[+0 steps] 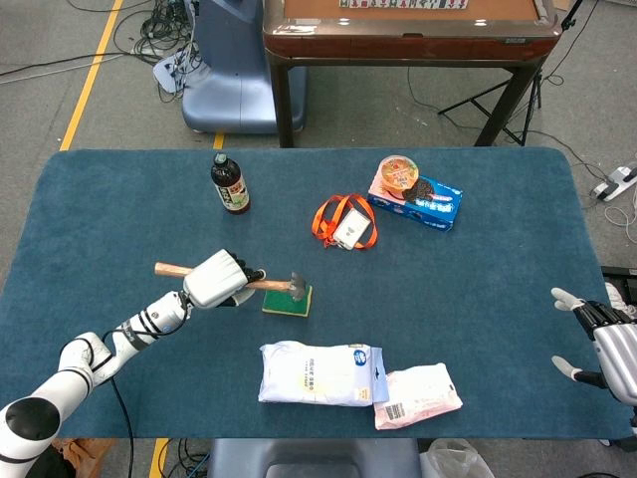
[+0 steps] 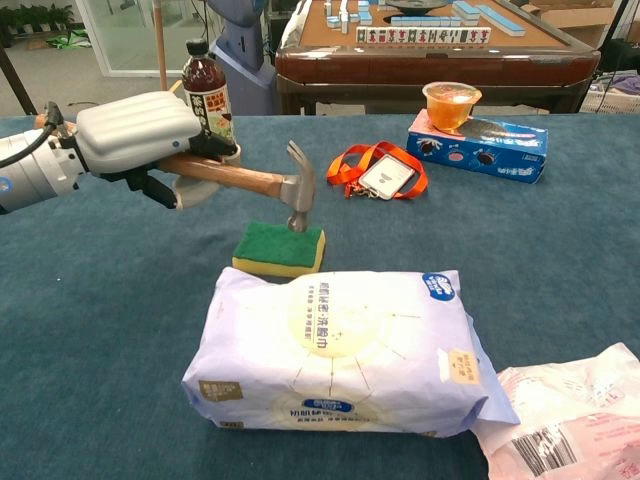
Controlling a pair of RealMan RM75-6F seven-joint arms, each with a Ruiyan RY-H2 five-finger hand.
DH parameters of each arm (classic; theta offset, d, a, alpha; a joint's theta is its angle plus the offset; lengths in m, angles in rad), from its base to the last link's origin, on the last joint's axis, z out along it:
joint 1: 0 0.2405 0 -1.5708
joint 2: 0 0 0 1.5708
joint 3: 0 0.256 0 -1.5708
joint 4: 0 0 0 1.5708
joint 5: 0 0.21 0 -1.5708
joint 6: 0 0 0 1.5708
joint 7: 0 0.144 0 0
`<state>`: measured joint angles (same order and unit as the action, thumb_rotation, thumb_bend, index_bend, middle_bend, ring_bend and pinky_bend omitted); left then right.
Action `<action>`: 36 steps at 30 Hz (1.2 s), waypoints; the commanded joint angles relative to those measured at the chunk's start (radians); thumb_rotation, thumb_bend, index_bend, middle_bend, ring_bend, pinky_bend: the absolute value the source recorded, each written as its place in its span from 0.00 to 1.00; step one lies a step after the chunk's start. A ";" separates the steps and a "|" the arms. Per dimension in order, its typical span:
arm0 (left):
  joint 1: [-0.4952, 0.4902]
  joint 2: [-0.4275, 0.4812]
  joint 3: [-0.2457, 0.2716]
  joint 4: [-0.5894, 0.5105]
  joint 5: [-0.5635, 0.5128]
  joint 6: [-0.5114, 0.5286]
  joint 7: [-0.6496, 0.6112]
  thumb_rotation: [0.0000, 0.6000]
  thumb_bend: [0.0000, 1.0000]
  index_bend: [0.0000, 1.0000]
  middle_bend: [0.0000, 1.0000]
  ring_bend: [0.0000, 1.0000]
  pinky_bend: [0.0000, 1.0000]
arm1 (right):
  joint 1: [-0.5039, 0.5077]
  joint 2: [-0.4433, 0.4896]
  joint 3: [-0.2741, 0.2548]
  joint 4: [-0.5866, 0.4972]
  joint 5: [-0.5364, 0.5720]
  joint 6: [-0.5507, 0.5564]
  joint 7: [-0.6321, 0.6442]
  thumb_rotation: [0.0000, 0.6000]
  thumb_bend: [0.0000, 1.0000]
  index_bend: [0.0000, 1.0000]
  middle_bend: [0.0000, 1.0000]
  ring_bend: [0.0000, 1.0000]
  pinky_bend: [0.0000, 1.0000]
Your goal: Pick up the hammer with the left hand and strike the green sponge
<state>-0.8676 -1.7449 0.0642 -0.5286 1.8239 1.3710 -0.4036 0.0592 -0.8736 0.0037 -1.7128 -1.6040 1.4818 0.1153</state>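
Left hand (image 2: 135, 133) gripping hammer (image 2: 262, 183), head on green sponge (image 2: 279, 246)

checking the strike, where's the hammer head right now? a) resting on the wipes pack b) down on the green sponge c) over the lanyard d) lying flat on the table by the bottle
b: held by the left hand, the hammer has its head down on the green sponge.

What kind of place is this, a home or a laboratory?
Probably a robot lab or test room, not a home. Loose cables lie on a bare floor marked with a yellow line, a mahjong table stands behind, and assorted props sit on the blue work table.
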 commanded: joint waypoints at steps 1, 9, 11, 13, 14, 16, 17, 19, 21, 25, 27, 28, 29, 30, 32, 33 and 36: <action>-0.002 -0.019 0.010 0.044 -0.001 -0.004 0.010 1.00 0.53 0.76 0.79 0.83 0.99 | 0.000 0.001 0.001 0.000 0.002 0.000 0.000 1.00 0.13 0.17 0.30 0.26 0.38; 0.001 -0.049 0.076 0.140 0.040 0.002 0.034 1.00 0.53 0.76 0.79 0.83 0.99 | 0.000 0.003 0.000 -0.005 0.000 0.000 -0.004 1.00 0.13 0.17 0.30 0.26 0.38; 0.002 -0.050 0.079 0.148 0.040 0.015 0.034 1.00 0.53 0.76 0.79 0.83 0.99 | -0.002 0.004 -0.001 -0.006 -0.001 0.003 -0.005 1.00 0.13 0.17 0.30 0.26 0.38; 0.004 -0.047 0.071 0.147 0.028 0.036 0.023 1.00 0.53 0.76 0.79 0.83 0.99 | -0.005 0.006 -0.001 -0.006 -0.003 0.008 -0.004 1.00 0.13 0.17 0.30 0.26 0.38; 0.006 -0.043 0.061 0.143 0.017 0.047 0.012 1.00 0.53 0.76 0.79 0.83 0.99 | -0.007 0.006 -0.002 -0.007 -0.004 0.011 -0.004 1.00 0.13 0.17 0.30 0.26 0.38; 0.007 -0.032 0.048 0.133 0.001 0.065 -0.007 1.00 0.53 0.76 0.79 0.83 0.99 | -0.008 0.007 -0.002 -0.008 -0.004 0.013 -0.003 1.00 0.13 0.17 0.30 0.26 0.38; 0.008 -0.026 0.042 0.128 -0.007 0.072 -0.015 1.00 0.53 0.76 0.79 0.83 0.99 | -0.008 0.007 -0.002 -0.008 -0.004 0.013 -0.003 1.00 0.13 0.17 0.30 0.26 0.38; 0.011 -0.010 0.034 0.114 -0.019 0.082 -0.024 1.00 0.53 0.76 0.79 0.83 0.99 | -0.008 0.006 -0.003 -0.007 -0.004 0.012 -0.003 1.00 0.13 0.17 0.30 0.26 0.38; 0.014 0.005 0.034 0.099 -0.023 0.087 -0.025 1.00 0.53 0.76 0.79 0.83 0.99 | -0.008 0.005 -0.002 -0.007 -0.004 0.011 -0.003 1.00 0.13 0.17 0.30 0.26 0.38; 0.020 0.021 0.038 0.061 -0.036 0.059 -0.051 1.00 0.53 0.76 0.79 0.83 0.99 | -0.005 0.004 -0.002 -0.007 -0.006 0.008 -0.004 1.00 0.13 0.17 0.30 0.26 0.38; 0.020 0.022 0.045 0.048 -0.038 0.036 -0.062 1.00 0.53 0.76 0.79 0.83 0.99 | -0.004 0.004 -0.001 -0.008 -0.006 0.006 -0.005 1.00 0.13 0.17 0.30 0.26 0.38; 0.019 0.022 0.047 0.046 -0.037 0.029 -0.063 1.00 0.53 0.76 0.79 0.83 0.99 | -0.003 0.005 -0.001 -0.009 -0.005 0.006 -0.006 1.00 0.13 0.17 0.30 0.26 0.38; 0.018 0.020 0.051 0.043 -0.036 0.022 -0.064 1.00 0.53 0.76 0.79 0.83 0.99 | -0.003 0.005 -0.001 -0.009 -0.004 0.005 -0.007 1.00 0.13 0.17 0.30 0.26 0.38; 0.018 0.017 0.053 0.041 -0.036 0.014 -0.068 1.00 0.53 0.76 0.79 0.83 0.99 | -0.003 0.006 -0.001 -0.010 -0.003 0.004 -0.008 1.00 0.13 0.17 0.30 0.26 0.38; 0.017 0.010 0.055 0.039 -0.039 0.002 -0.074 1.00 0.53 0.76 0.79 0.83 0.99 | -0.004 0.006 -0.001 -0.011 -0.001 0.004 -0.008 1.00 0.13 0.17 0.30 0.26 0.38; 0.016 0.004 0.056 0.040 -0.040 -0.005 -0.077 1.00 0.53 0.76 0.79 0.83 0.99 | -0.005 0.006 -0.001 -0.011 0.001 0.005 -0.009 1.00 0.13 0.17 0.30 0.26 0.38; 0.014 -0.012 0.061 0.049 -0.040 -0.024 -0.086 1.00 0.53 0.76 0.79 0.83 0.99 | -0.006 0.006 -0.001 -0.011 0.004 0.003 -0.010 1.00 0.13 0.17 0.30 0.26 0.38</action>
<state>-0.8526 -1.7526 0.1230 -0.4827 1.7843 1.3515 -0.4856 0.0534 -0.8680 0.0027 -1.7236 -1.5997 1.4850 0.1050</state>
